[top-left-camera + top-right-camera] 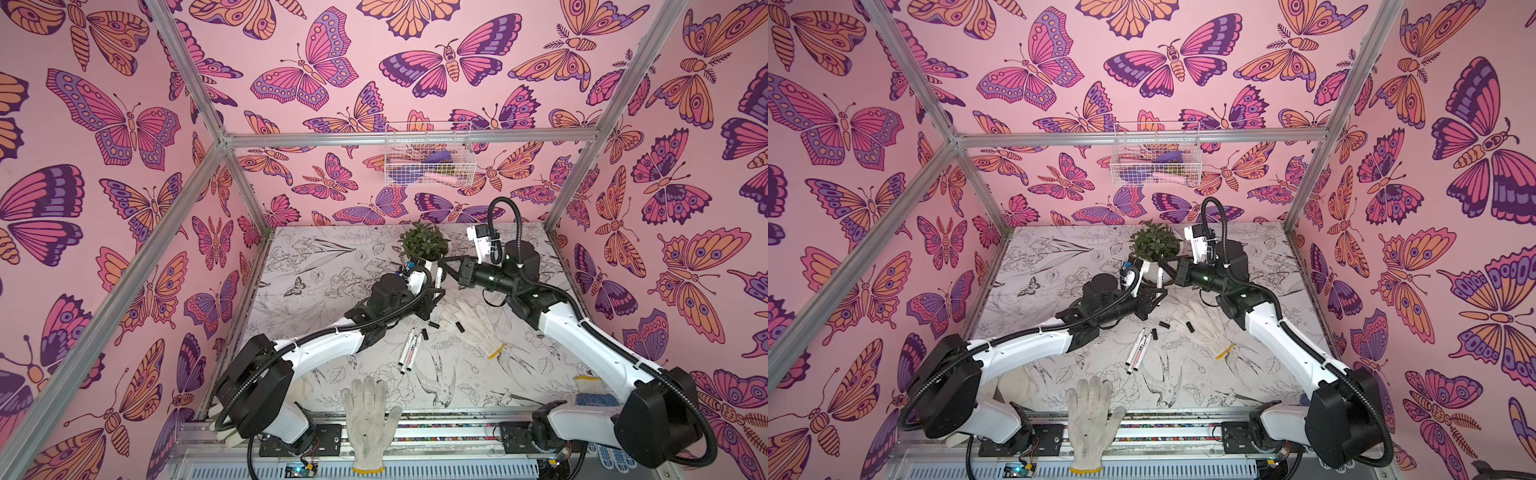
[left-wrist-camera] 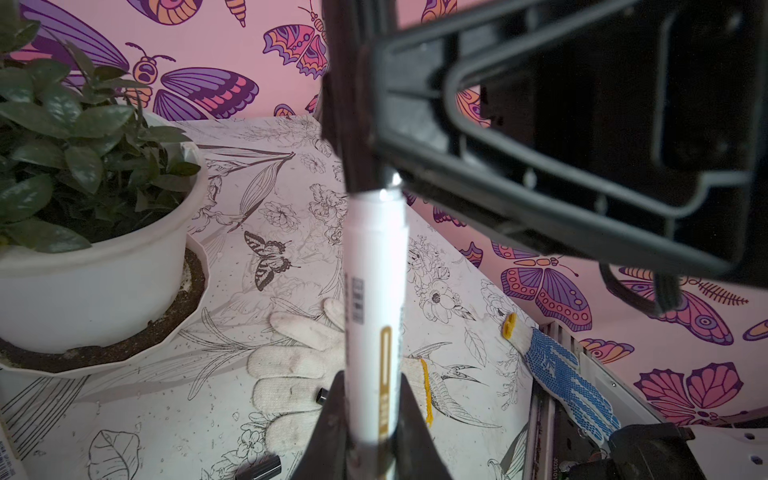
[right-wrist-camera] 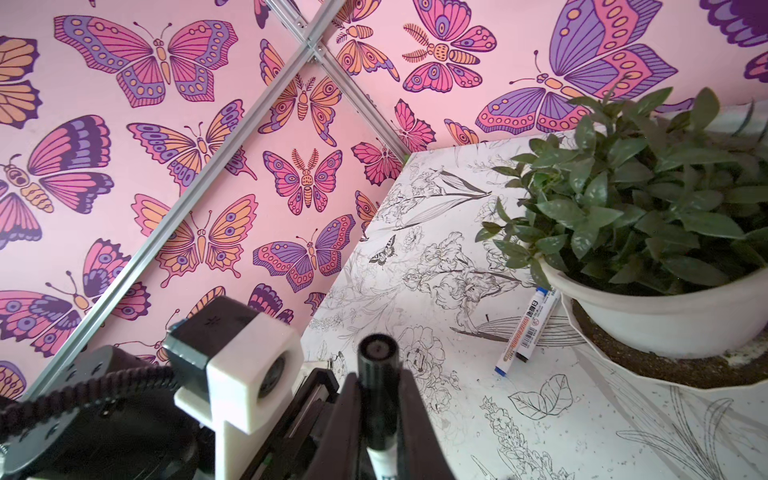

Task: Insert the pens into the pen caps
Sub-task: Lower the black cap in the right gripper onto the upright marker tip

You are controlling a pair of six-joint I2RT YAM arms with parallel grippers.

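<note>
Top views. Item held: one slim white marker pen with dark barrel lettering (image 1: 438,277), slanting above mid-table. Its lower end is pinched in the left gripper (image 1: 435,293) and its upper end is at the tips of the right gripper (image 1: 445,262), just in front of one green potted plant in a white plastic pot (image 1: 424,245). Loose on the flower-printed white tabletop (image 1: 332,257): one close bunch of loose white pens (image 1: 408,349), three as far as overlap allows counting, near the left gripper on the side toward the arm bases. Also three short black cylindrical loose caps (image 1: 424,333): one beside the bunch, one just beyond it, one lying on a white knitted glove with a yellow cuff (image 1: 478,336). A second white glove (image 1: 370,419) hangs over the front rail. Left wrist view. The held pen (image 2: 376,299) runs out from between the left gripper's fingers (image 2: 332,424), which press its barrel from both sides; its grey tip enters the dark, blurred right gripper. Two loose caps in view, one on the glove, one on the tabletop. Right wrist view. One black cap (image 3: 378,374) is clamped between the right gripper's fingers (image 3: 415,415), closed end outward, with white barrel showing at its near end; depth of seating cannot be told. Two capped pens (image 3: 524,332) lie side by side against the pot's saucer, one blue-ended, one black-ended.
</note>
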